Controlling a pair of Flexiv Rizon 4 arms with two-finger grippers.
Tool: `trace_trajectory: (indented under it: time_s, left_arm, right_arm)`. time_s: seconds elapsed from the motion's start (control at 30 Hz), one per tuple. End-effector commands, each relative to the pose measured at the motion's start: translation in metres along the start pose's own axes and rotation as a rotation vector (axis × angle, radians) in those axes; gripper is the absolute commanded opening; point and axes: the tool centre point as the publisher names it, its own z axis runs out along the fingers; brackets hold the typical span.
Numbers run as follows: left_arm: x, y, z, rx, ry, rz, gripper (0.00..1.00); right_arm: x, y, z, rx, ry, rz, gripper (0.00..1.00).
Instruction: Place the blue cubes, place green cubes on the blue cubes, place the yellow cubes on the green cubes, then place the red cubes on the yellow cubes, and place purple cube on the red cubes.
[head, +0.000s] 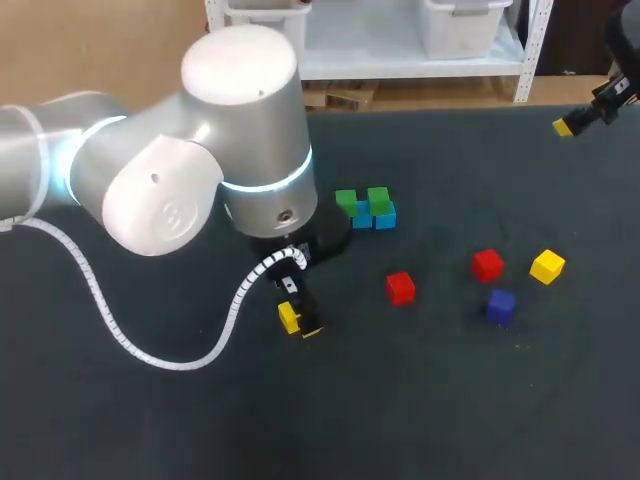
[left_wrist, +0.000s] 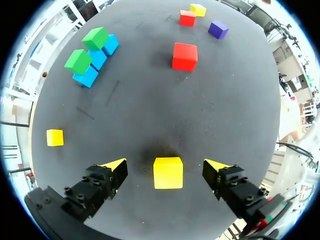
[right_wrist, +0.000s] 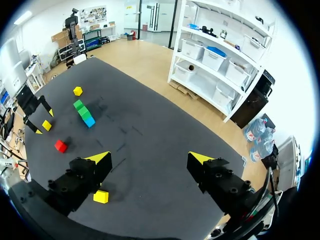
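My left gripper (left_wrist: 166, 166) is open low over the table, with a yellow cube (left_wrist: 168, 172) lying between its fingers, untouched on either side. In the head view this cube (head: 289, 318) sits under that gripper (head: 300, 312). Ahead of it stand two green cubes (left_wrist: 78, 61) on a row of blue cubes (left_wrist: 97, 59), also visible as green cubes (head: 378, 199) over blue cubes (head: 385, 215). A second yellow cube (left_wrist: 55, 137) lies beside the gripper. My right gripper (right_wrist: 150, 159) hangs open and empty, high at the far right (head: 575, 122).
To the right lie a red cube (head: 400, 288), another red cube (head: 487, 265), a yellow cube (head: 547, 267) and a purple cube (head: 500, 305). My left arm's big joint (head: 240, 130) hides the table's left middle.
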Motion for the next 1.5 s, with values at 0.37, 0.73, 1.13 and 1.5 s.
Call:
trace_trajectory:
  time_s: [0.37, 0.73, 1.13, 1.5]
  left_arm:
    - [0.008, 0.001, 0.004, -0.016, 0.039, -0.025, 0.97]
    - [0.006, 0.005, 0.004, -0.045, 0.046, -0.034, 0.0]
    - [-0.003, 0.016, -0.031, -0.022, -0.003, 0.012, 0.0]
    - [-0.034, 0.05, -0.104, -0.031, 0.002, 0.257, 0.0]
  right_arm:
    - [-0.001, -0.001, 0.001, -0.005, 0.0, 0.0, 1.0]
    - [-0.001, -0.001, 0.001, -0.005, 0.0, 0.0, 1.0]
    - [-0.001, -0.001, 0.001, -0.005, 0.0, 0.0, 1.0]
    - [-0.001, -0.001, 0.001, -0.005, 0.0, 0.0, 1.0]
